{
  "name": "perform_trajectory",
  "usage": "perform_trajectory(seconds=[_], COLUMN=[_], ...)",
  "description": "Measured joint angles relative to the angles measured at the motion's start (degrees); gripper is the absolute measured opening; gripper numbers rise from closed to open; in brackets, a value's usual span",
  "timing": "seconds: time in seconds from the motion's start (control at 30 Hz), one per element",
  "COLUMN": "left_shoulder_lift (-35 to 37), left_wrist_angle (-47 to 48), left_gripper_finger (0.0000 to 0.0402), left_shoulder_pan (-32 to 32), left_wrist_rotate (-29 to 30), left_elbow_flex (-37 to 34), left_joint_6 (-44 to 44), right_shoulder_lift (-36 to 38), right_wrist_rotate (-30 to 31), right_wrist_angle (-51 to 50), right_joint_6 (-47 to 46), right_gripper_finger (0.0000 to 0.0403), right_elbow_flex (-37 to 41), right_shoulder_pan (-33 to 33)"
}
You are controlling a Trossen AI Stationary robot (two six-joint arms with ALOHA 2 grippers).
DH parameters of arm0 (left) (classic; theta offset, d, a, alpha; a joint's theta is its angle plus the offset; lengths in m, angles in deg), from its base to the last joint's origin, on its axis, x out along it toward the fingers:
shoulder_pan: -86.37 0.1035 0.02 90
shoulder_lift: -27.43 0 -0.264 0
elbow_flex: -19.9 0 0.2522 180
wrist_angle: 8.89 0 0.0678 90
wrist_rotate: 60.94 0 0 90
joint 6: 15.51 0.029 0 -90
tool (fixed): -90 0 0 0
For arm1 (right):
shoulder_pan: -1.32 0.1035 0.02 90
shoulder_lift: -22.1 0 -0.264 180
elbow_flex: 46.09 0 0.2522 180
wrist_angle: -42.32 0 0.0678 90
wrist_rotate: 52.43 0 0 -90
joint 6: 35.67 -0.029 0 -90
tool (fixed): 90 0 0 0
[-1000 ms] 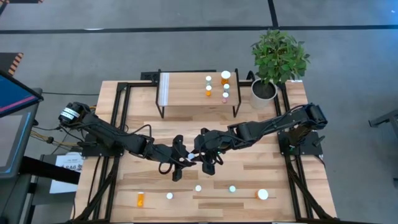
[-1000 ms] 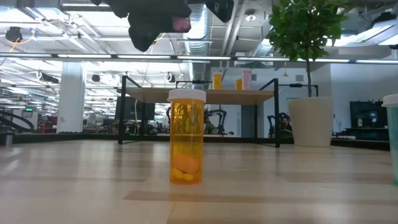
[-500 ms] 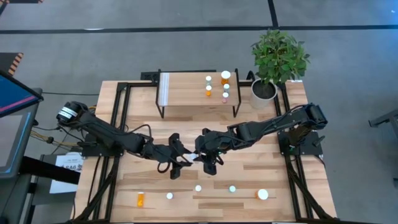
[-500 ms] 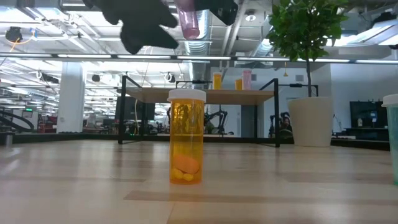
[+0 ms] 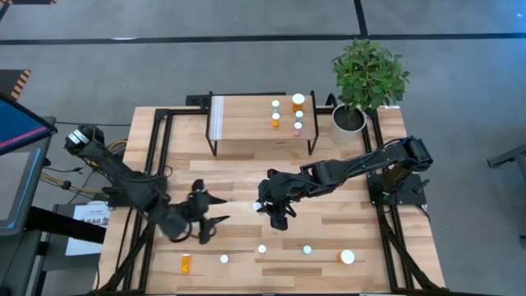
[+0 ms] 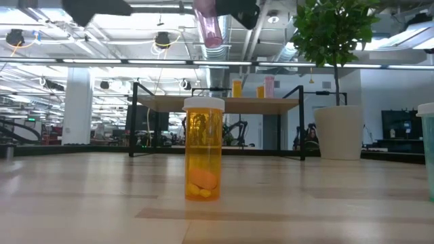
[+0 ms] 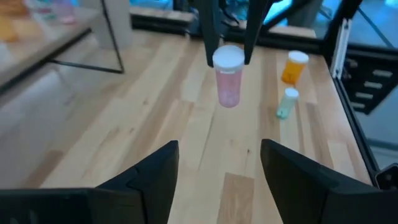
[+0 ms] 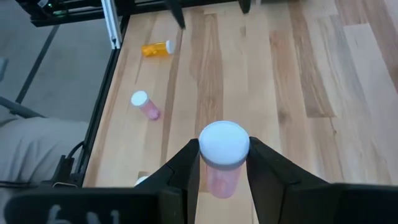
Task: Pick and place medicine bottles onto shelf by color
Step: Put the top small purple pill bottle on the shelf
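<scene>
The right gripper [image 5: 263, 205] sits at the centre of the high view, above the table [image 5: 394, 247]. Its 2 fingers [image 8: 186, 163] pinch a pink bottle [image 8: 221, 163] by its white cap. In the low view this bottle [image 6: 209, 26] hangs upright at the top centre of the frame, clear of the table surface. In the left wrist view the same bottle [image 7: 228, 78] appears in the upper centre, gripped at the cap.

The left gripper [image 5: 209, 220] is in the lower left of centre in the high view, well apart from the right gripper. Its fingers [image 7: 152, 180] are spread wide with nothing between them.

The shelf [image 5: 246, 123] stands in the upper centre of the high view. 5 bottles [image 5: 297, 102] are grouped at its right end, including 2 orange ones and 1 pink one.

Along the bottom of the high view, 5 further bottles rest on the table:
- An orange bottle [image 5: 185, 263] lying on its side at the lower left.
- 3 small white-capped bottles [image 5: 262, 248] to its right.
- A larger white-capped bottle [image 5: 348, 257] at the lower right.

In the low view an orange bottle [image 6: 203, 159] stands upright at the frame centre.

A potted plant [image 5: 367, 78] stands just beside the right end of the shelf.
</scene>
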Motion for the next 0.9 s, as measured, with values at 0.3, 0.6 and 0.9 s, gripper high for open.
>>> perform_trajectory(seconds=[0.3,0.6,0.9], left_shoulder_lift=[1.01,1.17,1.25], left_wrist_angle=[-10.40,-35.39,-43.82], left_gripper_finger=[0.0215,0.0215,0.0215], left_shoulder_pan=[-6.28,-5.98,-5.98], left_wrist_rotate=[10.82,7.88,4.26], left_elbow_flex=[-7.65,-17.55,-19.98], left_joint_6=[-0.30,11.43,13.96], right_shoulder_lift=[1.16,7.57,14.40], right_wrist_rotate=[-1.25,-0.72,3.73], right_wrist_angle=[0.08,-2.57,-5.48], right_joint_6=[2.52,4.63,6.26], right_gripper_finger=[0.0127,0.0127,0.0127], right_elbow_flex=[0.04,0.04,3.49], right_shoulder_pan=[-1.12,-3.91,-8.69])
